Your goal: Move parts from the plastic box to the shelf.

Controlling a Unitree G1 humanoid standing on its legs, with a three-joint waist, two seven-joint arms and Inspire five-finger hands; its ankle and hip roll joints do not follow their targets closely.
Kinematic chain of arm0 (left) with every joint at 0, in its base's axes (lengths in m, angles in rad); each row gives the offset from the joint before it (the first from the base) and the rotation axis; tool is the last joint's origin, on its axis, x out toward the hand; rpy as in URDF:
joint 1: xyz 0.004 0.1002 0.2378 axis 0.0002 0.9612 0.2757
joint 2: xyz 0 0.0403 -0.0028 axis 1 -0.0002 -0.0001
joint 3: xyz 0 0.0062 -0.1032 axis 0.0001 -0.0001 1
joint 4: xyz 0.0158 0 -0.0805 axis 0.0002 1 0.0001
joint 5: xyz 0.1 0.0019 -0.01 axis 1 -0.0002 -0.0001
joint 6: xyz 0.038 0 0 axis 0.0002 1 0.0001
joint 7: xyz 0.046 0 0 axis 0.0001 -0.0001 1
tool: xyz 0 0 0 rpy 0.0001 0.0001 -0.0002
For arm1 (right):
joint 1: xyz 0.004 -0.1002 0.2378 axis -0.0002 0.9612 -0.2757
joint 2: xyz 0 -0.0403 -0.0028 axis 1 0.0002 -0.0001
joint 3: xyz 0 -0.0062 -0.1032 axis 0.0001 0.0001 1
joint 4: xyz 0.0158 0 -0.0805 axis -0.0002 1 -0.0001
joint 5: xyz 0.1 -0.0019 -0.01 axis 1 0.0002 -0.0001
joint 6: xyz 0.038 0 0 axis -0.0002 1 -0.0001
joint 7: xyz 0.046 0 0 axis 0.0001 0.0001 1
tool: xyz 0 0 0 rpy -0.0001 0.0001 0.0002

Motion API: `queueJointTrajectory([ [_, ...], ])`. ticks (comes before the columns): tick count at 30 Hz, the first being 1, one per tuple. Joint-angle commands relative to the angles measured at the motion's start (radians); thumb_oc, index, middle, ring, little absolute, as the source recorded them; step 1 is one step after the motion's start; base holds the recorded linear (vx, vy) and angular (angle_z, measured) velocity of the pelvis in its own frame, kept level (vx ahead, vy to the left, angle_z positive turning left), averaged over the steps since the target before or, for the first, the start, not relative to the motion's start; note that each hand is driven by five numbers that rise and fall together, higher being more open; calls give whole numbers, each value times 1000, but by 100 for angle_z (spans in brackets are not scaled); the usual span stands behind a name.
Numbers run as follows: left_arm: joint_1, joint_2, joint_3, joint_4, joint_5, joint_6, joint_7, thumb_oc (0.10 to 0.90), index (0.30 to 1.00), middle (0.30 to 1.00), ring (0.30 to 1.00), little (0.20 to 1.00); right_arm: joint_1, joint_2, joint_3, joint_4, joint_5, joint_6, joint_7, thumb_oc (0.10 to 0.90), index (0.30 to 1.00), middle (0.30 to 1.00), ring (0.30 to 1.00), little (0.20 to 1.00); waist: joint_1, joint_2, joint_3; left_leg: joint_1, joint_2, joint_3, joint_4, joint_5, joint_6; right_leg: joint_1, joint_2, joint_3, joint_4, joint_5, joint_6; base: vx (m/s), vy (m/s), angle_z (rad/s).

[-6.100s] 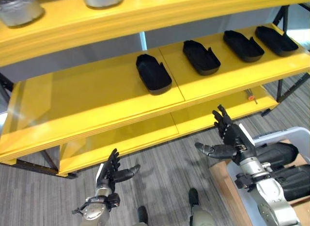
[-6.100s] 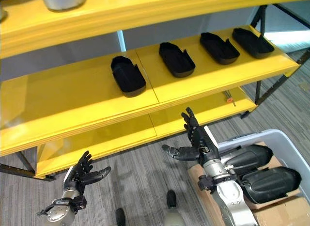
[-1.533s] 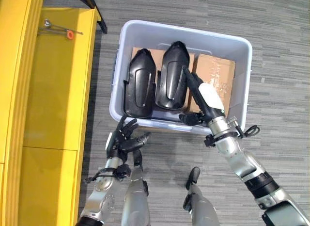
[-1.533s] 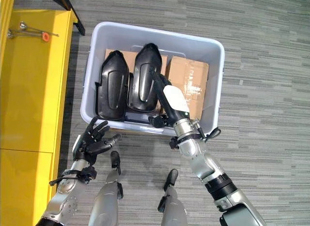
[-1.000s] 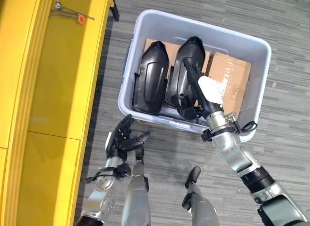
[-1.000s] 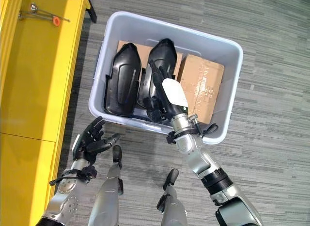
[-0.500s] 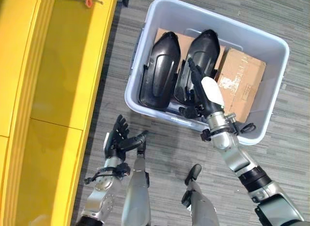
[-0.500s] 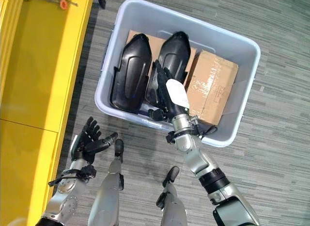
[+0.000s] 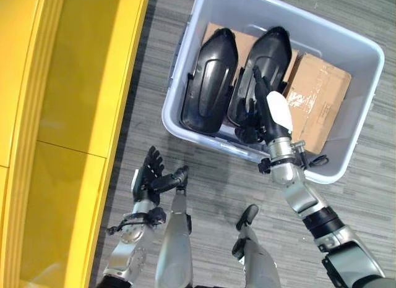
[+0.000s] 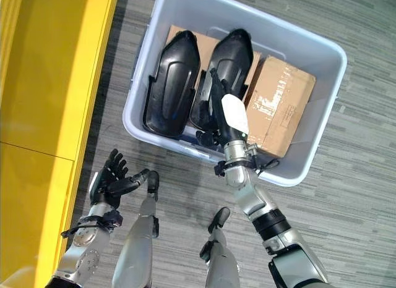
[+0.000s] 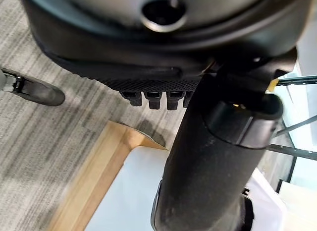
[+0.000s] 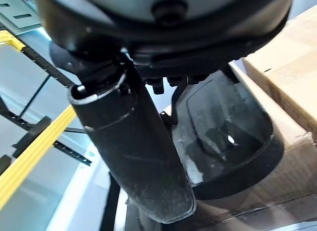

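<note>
A grey plastic box (image 9: 204, 137) stands on the floor and holds two black moulded parts side by side. The left part (image 9: 210, 84) lies free. My right hand (image 9: 265, 112) reaches over the box's near rim and lies along the right part (image 9: 272, 50), fingers straight, thumb beside the part's near end. In the right wrist view that part (image 12: 228, 137) shows just past my straight thumb (image 12: 133, 156). My left hand (image 9: 148, 177) hovers open above the floor, left of the box, holding nothing.
Brown cardboard (image 9: 318, 96) fills the box's right side, under and beside the parts. The yellow shelf (image 9: 68, 115) runs along the left, close to the box. Grey carpet lies between them.
The view has turned from the shelf down to the box. My right hand has moved down over the right part. The left hand has stayed open.
</note>
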Motion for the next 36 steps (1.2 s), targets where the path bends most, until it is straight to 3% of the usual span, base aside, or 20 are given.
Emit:
queueJointTrajectory([
  [1,-5,28,4,-124,14,-91,6,900,1000,1000,1000,1000,-146,-32,-48,-26,-61,-39,-90,900,1000,1000,1000,1000,4,3,8,74,-15,-6,-12,-63,15,3,-69,63,9,132,24,0,0,0],
  [24,-35,21,-39,-86,8,-105,19,900,1000,1000,1000,1000,-238,46,39,316,16,-19,-97,900,1000,1000,1000,1000,7,44,15,-45,-26,-11,-9,-51,19,-113,-74,58,23,128,21,-3,3,1],
  [36,-43,22,-46,-81,7,-105,17,900,1000,1000,1000,1000,-230,35,36,344,44,-21,-91,900,1000,1000,1000,1000,2,45,15,-41,-29,-12,-12,-53,19,-112,-76,58,22,130,22,0,0,0],
])
